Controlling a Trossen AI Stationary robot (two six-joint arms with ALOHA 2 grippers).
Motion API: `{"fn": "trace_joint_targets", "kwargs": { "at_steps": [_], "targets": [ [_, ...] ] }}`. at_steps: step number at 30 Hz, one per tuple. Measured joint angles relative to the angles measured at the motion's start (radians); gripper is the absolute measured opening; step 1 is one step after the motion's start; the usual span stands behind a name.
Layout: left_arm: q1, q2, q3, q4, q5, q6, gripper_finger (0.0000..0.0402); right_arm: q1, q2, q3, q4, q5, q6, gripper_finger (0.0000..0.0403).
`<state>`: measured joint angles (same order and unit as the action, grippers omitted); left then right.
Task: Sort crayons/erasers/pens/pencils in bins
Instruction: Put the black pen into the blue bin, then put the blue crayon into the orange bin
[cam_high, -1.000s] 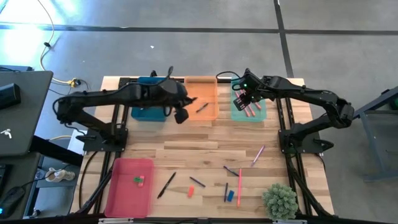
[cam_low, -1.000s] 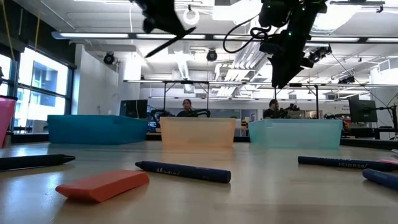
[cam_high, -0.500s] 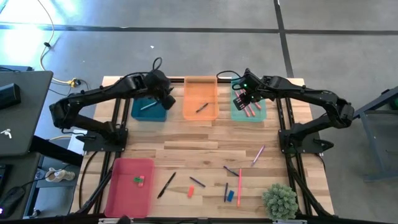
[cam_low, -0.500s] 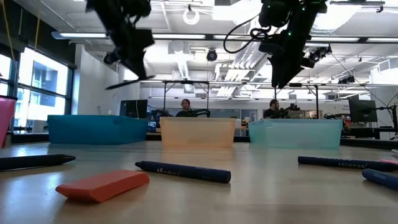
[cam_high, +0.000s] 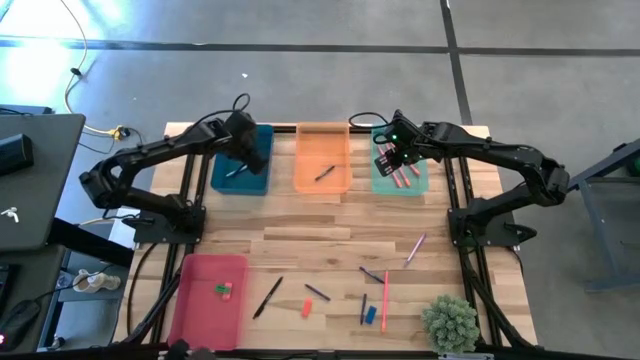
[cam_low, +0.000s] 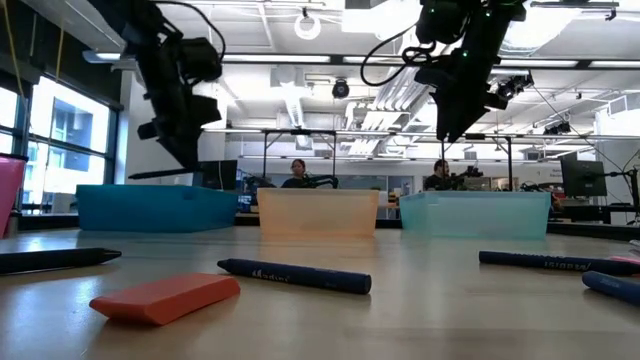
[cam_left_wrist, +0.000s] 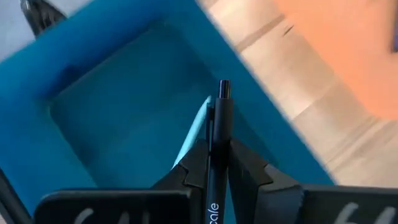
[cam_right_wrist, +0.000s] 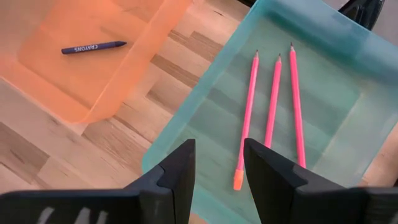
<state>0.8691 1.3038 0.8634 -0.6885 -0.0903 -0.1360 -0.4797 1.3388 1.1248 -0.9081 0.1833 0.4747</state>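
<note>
**Left claw holding a pen over the teal bin**

From above: the left claw (cam_high: 243, 150) is hanging over the dark teal-blue bin (cam_high: 258, 183), clamped on a dark pen (cam_high: 236, 171). The right claw (cam_high: 391, 160) is sitting over the mint green bin (cam_high: 417, 187), fingers parted, carrying nothing. The orange bin (cam_high: 322, 150) between them is holding one dark stick. Down front, the pink-red bin (cam_high: 205, 310) is holding small erasers (cam_high: 224, 290), and loose sticks plus an orange eraser (cam_high: 307, 308) and a blue one are lying on the surface (cam_high: 310, 235).

At surface level: the left claw (cam_low: 172, 130) is poised above the teal bin (cam_low: 155, 207), the pen (cam_low: 165, 174) showing at its tip.

Left wrist: the fingers (cam_left_wrist: 196, 163) are pinching the black pen (cam_left_wrist: 217, 143), pointing into the teal bin (cam_left_wrist: 56, 74).

Right wrist: the open claw (cam_right_wrist: 215, 163) is looking down on three pink pencils (cam_right_wrist: 272, 118) in the mint bin (cam_right_wrist: 186, 134).
</note>
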Motion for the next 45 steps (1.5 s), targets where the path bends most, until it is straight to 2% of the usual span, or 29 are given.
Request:
{"fn": "trace_joint_targets", "kwargs": {
  "at_steps": [20, 25, 36, 45],
  "targets": [
    [0.083, 0.123, -0.031, 0.004, 0.060, 0.061, 0.0029, 0.030, 0.000, 0.000, 0.008, 0.001, 0.196, 0.0128],
    [0.082, 0.127, -0.031, 0.007, 0.054, 0.068, 0.0058, 0.062, 0.000, 0.000, 0.008, 0.025, 0.234, 0.0128],
    [0.082, 0.127, -0.024, -0.004, 0.053, 0.087, 0.0148, 0.135, 0.000, 0.000, 0.008, 0.050, 0.298, 0.0128],
    [0.079, 0.123, 0.135, -0.098, 0.056, 0.087, 0.0160, 0.236, 0.000, 0.000, 0.008, 0.054, 0.333, 0.0128]
  ]
}}
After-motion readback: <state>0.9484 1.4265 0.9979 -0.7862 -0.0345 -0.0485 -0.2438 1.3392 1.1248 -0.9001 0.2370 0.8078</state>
